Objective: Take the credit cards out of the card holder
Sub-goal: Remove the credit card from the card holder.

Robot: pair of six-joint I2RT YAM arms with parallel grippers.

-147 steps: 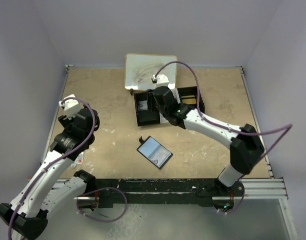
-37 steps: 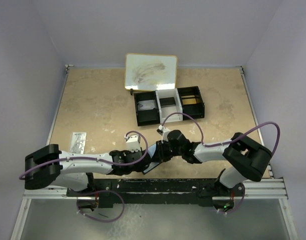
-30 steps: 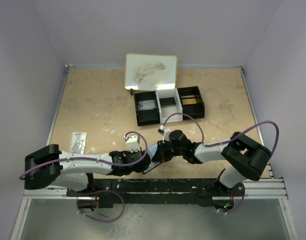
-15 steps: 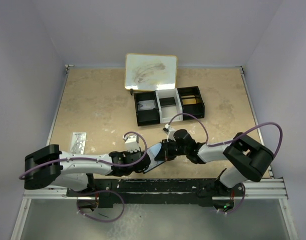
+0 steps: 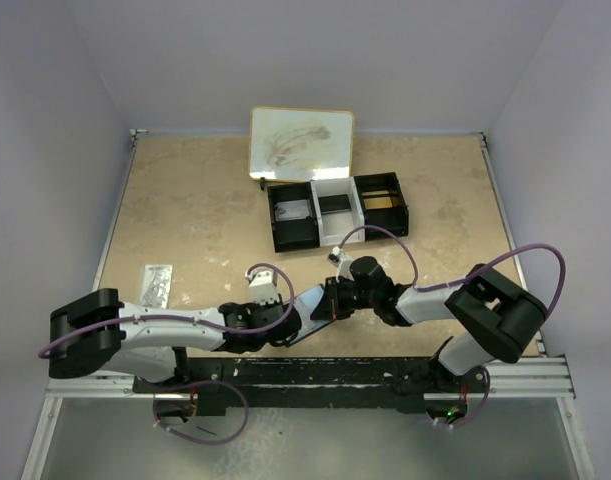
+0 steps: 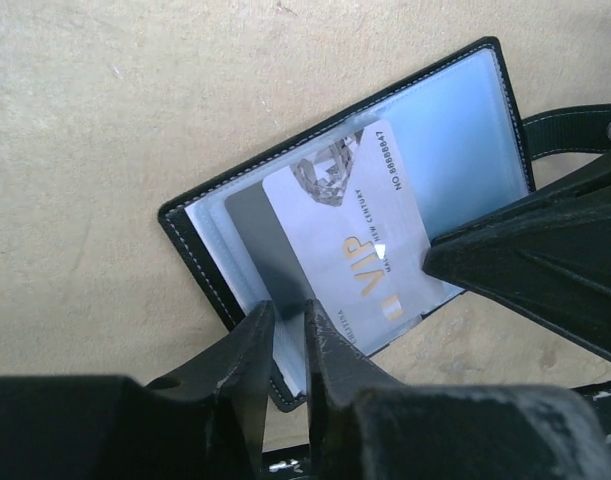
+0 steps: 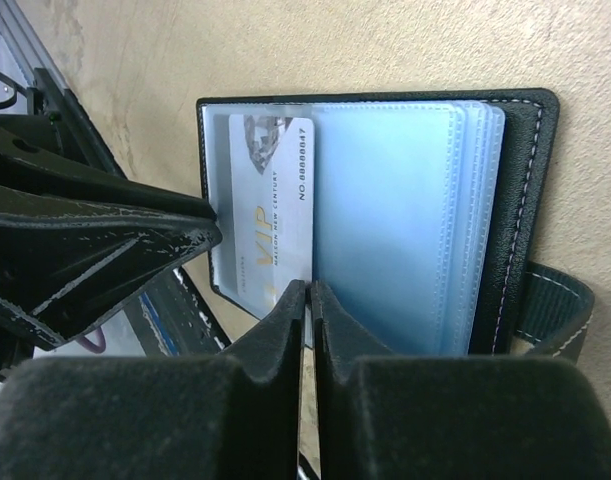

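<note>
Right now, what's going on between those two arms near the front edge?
Both arms are working on the open card holder, which lies flat on the table close to their bases. The left gripper is slightly open over the holder. The right gripper is closed on the edge of a silver VIP card, which sits partly out of its clear pocket and is not yet free.

Occlusion notes: overhead plus both wrist views
Overhead, both arms covered part of the card holder [image 6: 455, 130]. Left wrist: the right tool [image 7: 307, 285] hid one corner of the card [image 6: 355, 230], the snap tab [image 6: 575, 125] ran off-frame, and the left tool [image 6: 285, 310] hid its own contact with the holder. Right wrist: the card's lower edge sat hidden between the fingers. The tray [image 5: 403, 212] contents and the flat item [image 5: 158, 283] on the desk [image 5: 205, 200] were too small to identify.
</note>
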